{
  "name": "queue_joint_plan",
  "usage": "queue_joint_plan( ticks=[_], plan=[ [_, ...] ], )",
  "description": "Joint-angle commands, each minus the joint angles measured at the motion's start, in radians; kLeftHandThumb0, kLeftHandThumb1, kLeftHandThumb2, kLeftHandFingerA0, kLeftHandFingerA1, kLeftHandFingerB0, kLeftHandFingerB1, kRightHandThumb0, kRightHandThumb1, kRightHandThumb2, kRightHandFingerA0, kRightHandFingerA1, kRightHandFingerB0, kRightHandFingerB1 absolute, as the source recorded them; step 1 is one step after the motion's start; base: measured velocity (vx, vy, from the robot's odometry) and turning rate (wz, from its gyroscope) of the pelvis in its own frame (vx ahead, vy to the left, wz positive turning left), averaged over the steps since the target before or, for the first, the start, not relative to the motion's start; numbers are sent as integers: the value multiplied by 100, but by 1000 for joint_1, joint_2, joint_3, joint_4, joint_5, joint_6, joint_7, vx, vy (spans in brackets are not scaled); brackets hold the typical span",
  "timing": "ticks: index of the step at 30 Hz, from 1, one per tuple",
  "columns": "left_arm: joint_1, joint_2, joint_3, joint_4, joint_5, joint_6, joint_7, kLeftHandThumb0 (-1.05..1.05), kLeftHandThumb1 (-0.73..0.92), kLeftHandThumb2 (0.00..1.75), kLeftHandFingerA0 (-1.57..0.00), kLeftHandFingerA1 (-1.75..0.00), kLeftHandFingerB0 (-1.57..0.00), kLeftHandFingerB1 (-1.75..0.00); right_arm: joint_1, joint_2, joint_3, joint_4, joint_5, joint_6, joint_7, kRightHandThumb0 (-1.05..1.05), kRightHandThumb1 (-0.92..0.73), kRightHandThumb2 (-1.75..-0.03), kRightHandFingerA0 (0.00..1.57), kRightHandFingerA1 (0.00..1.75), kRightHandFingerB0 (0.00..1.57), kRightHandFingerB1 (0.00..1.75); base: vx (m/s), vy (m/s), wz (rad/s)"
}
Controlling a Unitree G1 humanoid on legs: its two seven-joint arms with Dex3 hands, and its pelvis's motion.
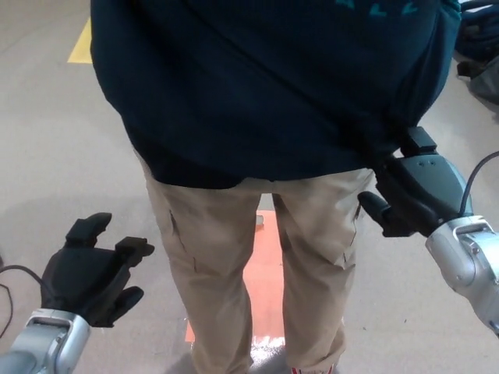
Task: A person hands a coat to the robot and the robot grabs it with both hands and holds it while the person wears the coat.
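A person (257,234) in tan trousers stands with back turned to the robot, a dark navy coat (265,86) draped over the upper body and hanging down to the hips. The robot's right hand (412,191) touches the coat's lower hem at the picture's right, its fingers against the fabric and its thumb pointing toward the person's leg. The left hand (90,269) sits low at the picture's left, well apart from the coat, palm down with fingers spread and holding nothing. An orange patch (263,273) on the grey floor (54,140) shows between the person's legs, and a yellow floor mark (80,45) lies at upper left.
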Motion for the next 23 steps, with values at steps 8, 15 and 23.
queue_joint_plan(
  ticks=[8, 15, 23],
  plan=[
    [-14, -21, 42, 31, -68, 65, -1, -51, 61, 91, -34, -48, -40, -50, 32, 5, 40, 188, 22, 147, 204, -21, -68, -114, 8, 49, 9, 48, 0, 0, 0],
    [-39, -45, 136, 84, -175, -17, -31, -39, 71, 61, -39, -34, -27, -31, -27, 25, 49, 264, 32, 125, 179, -33, -88, -67, 31, 31, 22, 29, 0, 0, 0],
    [-67, 9, 86, 99, -137, -74, -81, -48, 67, 76, -33, -39, -20, -37, -34, 53, -4, 314, 79, 83, 58, -33, -63, -91, 33, 48, 45, 53, 0, 0, 0]
  ],
)
